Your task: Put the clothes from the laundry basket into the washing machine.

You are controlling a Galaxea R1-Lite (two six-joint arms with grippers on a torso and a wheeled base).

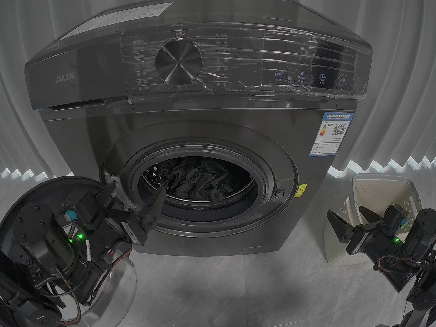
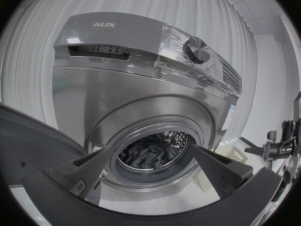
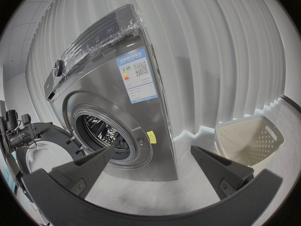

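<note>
The grey washing machine (image 1: pixel 195 114) stands with its round door (image 1: pixel 50 189) swung open to the left. Dark clothes (image 1: pixel 200 178) lie bunched inside the drum, and the left wrist view shows the same clothes (image 2: pixel 147 156). My left gripper (image 1: pixel 136 191) hangs open and empty just outside the drum's left rim, above the door. The cream laundry basket (image 1: pixel 386 180) sits on the floor right of the machine, and the basket (image 3: pixel 247 138) looks empty inside. My right gripper (image 1: pixel 346 213) is open and empty by the basket's near left corner.
White curtains hang behind the machine and basket. Bare grey floor (image 1: pixel 254 287) lies in front of the machine between the two arms. The open door's glass bowl (image 1: pixel 113 291) juts out low on the left under my left arm.
</note>
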